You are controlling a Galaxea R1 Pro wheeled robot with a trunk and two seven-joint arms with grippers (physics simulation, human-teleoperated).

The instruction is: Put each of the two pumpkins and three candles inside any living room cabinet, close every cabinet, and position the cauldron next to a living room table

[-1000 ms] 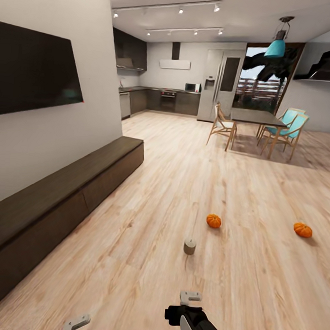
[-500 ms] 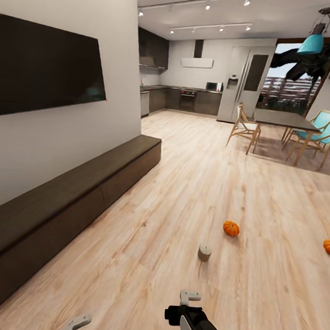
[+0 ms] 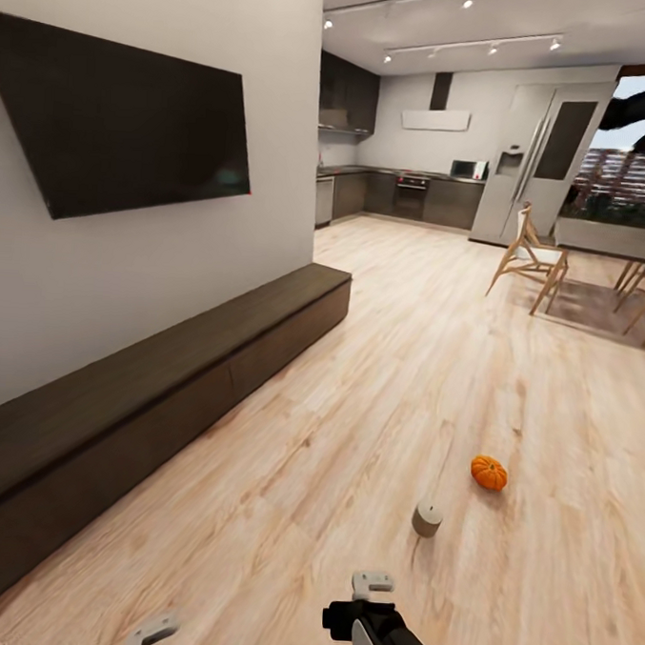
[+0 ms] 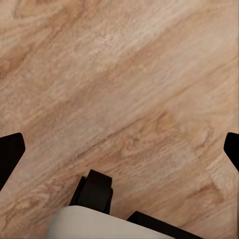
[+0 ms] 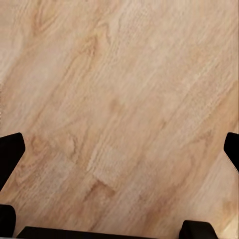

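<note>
At the near edge of the head view, the left gripper (image 3: pixel 151 632) and the right gripper (image 3: pixel 373 585) are seen held low over the plank floor (image 3: pixel 354 439), nothing between their fingers. How far the fingers stand apart is better read from the wrist views: in each, dark fingertips (image 4: pixel 11 154) (image 5: pixel 11 152) are seen at opposite edges of the frame, spread wide, with bare floor boards between them. Just beyond the right gripper, a squat olive-grey candle (image 3: pixel 427 520) stands upright on the floor, and a little farther, apart from it, one orange pumpkin (image 3: pixel 489 472) lies on the boards. Along the left wall the long dark-brown cabinet (image 3: pixel 166 389) is seen with its fronts shut, under a wall TV (image 3: pixel 125 120). Farther off, wooden chairs (image 3: pixel 531 264) at a dining table and a dark kitchen with a tall fridge (image 3: pixel 542 164) can be made out.
</note>
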